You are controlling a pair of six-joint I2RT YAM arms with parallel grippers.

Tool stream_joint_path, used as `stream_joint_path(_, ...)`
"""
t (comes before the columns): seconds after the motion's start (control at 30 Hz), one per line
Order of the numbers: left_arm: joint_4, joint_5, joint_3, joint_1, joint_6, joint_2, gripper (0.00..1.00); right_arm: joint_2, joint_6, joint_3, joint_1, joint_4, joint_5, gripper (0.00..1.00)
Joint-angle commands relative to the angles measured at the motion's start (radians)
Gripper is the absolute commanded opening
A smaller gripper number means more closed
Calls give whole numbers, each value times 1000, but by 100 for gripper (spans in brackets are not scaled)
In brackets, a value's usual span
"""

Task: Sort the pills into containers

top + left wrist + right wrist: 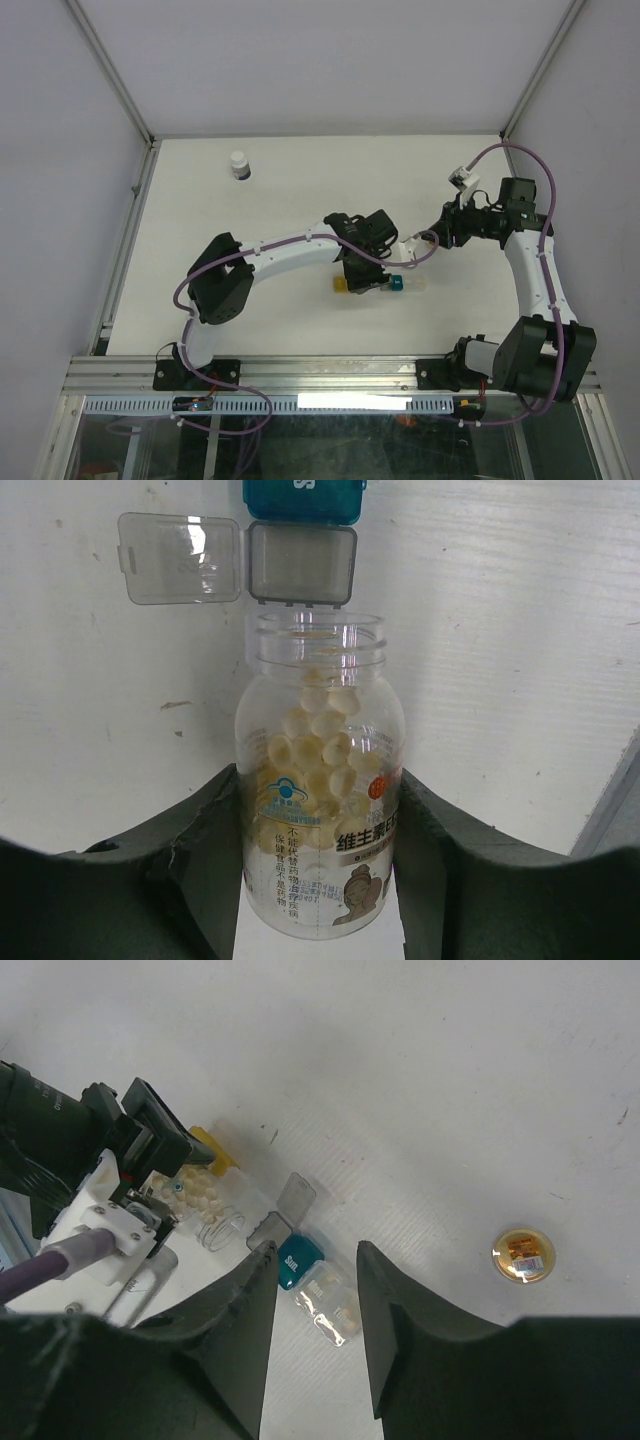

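Note:
My left gripper (318, 780) is shut on a clear, uncapped pill bottle (320, 780) full of pale pills, and it lies low over the table (368, 278). The bottle mouth faces an open smoky compartment (300, 562) whose lid (180, 558) is flipped aside. Beyond it is the teal container (303, 500), marked "Sun" (299, 1260) and joined to a clear section (332, 1305) with pills inside. The yellow container (342, 285) sits behind the bottle (212, 1148). My right gripper (315, 1252) is open and empty, off to one side of the teal container (395, 283).
A white bottle with a dark band (240, 165) stands at the far left of the table. A gold round cap (523, 1255) lies on the table right of the pill box. Grey walls enclose the table on three sides.

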State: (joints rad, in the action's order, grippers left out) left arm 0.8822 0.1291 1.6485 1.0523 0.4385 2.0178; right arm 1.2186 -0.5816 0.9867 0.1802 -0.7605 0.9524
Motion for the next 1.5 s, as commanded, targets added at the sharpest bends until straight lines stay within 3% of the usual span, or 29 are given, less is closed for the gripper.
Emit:
stream_joint_path(0.0,14,-3,61,8,-28,13,0,-4,1,7,11,14,37,40)
stream_joint_path(0.07,-35,-25,5,3,-11,-3,0,-2,-1,11,10,13,36,40)
stream_joint_path(0.13,48,1,92,5,-35,37,0,-4,-4,9,11,10,36,40)
stream_joint_path(0.23,-11,-7,33,4,-20,14,0,-5,-3,10,10,9,38,40)
stream_joint_path(0.5,43,-16,66,19,-43,27,0,-8,-4,6,13,10,39,40)
stream_joint_path(0.57,-22,-28,-9,3,-27,-3,0,-6,-3,9,13,10,39,41)
stream_joint_path(0.8,68,-39,80,17,-54,38,0,-6,-4,6,15,9,40,41)
stream_joint_path(0.87,-12,-35,7,13,-30,-1,0,-6,-2,8,17,10,41,41)
stream_joint_path(0.97,51,-34,69,13,-48,25,0,-8,-3,4,17,10,41,41)
stream_joint_path(1.03,-16,-48,7,7,-28,-4,0,-6,-3,8,18,8,42,41)
stream_joint_path(1.1,73,-67,85,8,-53,36,0,-7,-5,6,18,6,42,41)
stream_joint_path(1.2,9,-87,28,5,-28,7,0,-5,-5,9,19,5,44,41)
stream_joint_path(1.27,88,-63,118,12,-54,39,0,-5,-6,6,21,6,44,41)
stream_joint_path(1.33,20,-70,62,20,-27,8,0,-3,-5,9,21,5,42,41)
stream_joint_path(1.47,86,-71,132,21,-45,46,0,-3,-5,7,23,6,43,41)
